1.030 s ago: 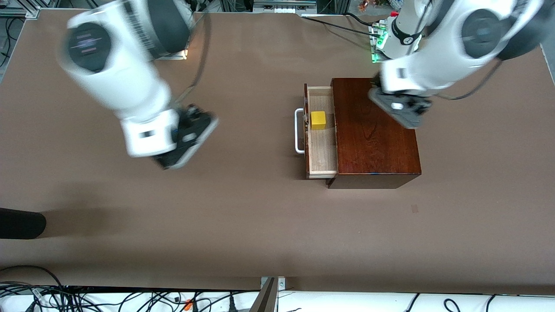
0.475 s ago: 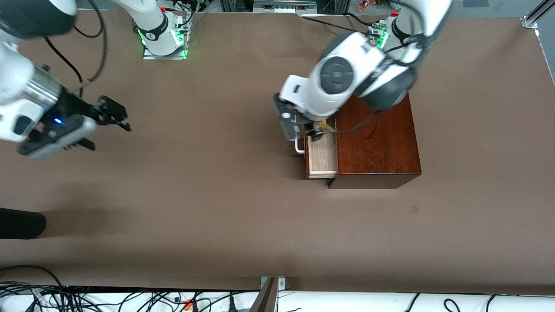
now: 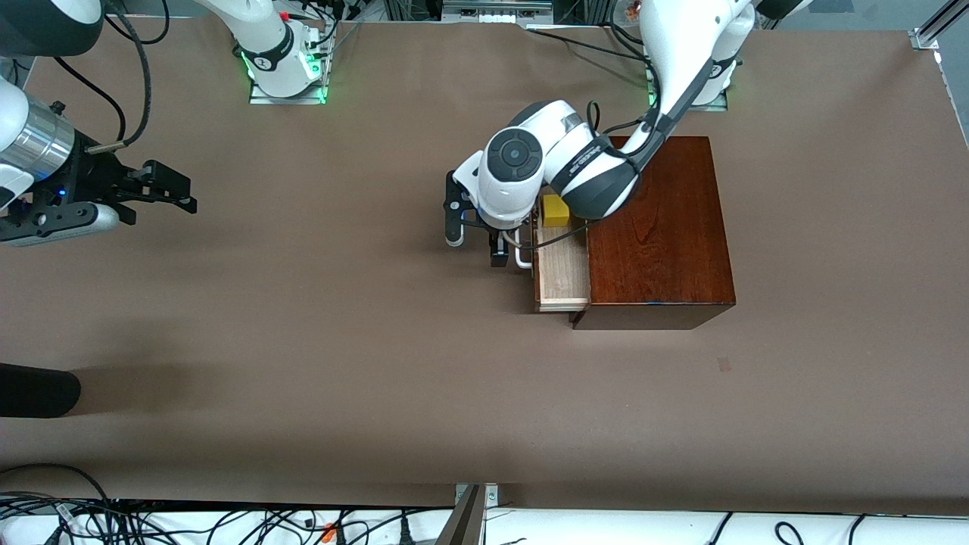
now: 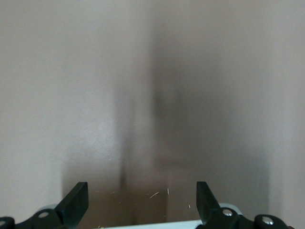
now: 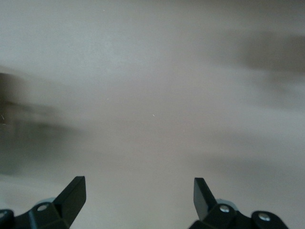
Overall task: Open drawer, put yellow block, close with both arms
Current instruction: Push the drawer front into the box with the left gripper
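Observation:
The dark wooden box (image 3: pixel 658 227) stands on the table with its drawer (image 3: pixel 564 276) pulled partway out. The yellow block (image 3: pixel 556 211) lies in the drawer's pale inside. The white handle (image 3: pixel 522 261) is partly hidden by the left arm. My left gripper (image 3: pixel 475 247) is open and empty, low over the table just in front of the handle; in the left wrist view (image 4: pixel 140 200) it shows brown table and, at the bottom edge, the white handle. My right gripper (image 3: pixel 185 191) is open and empty over the table at the right arm's end; the right wrist view (image 5: pixel 139 191) shows only table.
The brown table mat (image 3: pixel 378 363) stretches wide between the two grippers. A black object (image 3: pixel 38 390) lies at the table's edge at the right arm's end. Cables (image 3: pixel 227 522) run along the front edge.
My left gripper has moved off the drawer to just in front of the handle, uncovering the yellow block inside. My right gripper has drawn slightly farther toward its end of the table.

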Controlling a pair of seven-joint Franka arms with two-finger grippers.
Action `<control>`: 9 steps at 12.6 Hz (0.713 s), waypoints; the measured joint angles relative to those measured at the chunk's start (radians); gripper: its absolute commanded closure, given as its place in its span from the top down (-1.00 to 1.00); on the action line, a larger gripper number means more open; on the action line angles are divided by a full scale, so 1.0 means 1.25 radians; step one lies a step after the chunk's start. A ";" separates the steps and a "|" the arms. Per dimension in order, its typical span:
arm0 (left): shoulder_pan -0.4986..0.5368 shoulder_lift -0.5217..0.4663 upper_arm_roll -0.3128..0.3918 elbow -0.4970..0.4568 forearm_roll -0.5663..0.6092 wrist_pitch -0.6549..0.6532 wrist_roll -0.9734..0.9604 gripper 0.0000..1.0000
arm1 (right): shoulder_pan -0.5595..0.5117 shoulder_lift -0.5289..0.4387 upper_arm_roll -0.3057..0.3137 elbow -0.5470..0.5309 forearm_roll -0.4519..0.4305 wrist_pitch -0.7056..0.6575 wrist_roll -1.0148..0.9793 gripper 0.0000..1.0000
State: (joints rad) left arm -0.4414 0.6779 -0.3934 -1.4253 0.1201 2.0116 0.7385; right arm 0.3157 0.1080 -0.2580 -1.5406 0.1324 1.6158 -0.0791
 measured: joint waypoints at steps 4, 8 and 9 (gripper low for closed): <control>-0.001 0.014 0.003 -0.025 0.009 -0.005 0.011 1.00 | 0.000 -0.015 -0.004 0.000 -0.045 -0.017 0.004 1.00; 0.001 0.015 0.008 -0.029 0.036 -0.054 0.011 1.00 | 0.000 -0.017 -0.017 -0.001 -0.055 -0.033 0.005 1.00; 0.001 0.015 0.010 -0.026 0.040 -0.073 0.011 1.00 | 0.000 -0.017 -0.017 -0.001 -0.055 -0.032 0.006 1.00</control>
State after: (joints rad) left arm -0.4406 0.6971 -0.3804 -1.4574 0.1702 1.9208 0.7519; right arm 0.3157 0.0866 -0.2795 -1.5417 0.0634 1.5755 -0.0720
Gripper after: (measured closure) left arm 0.000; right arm 0.000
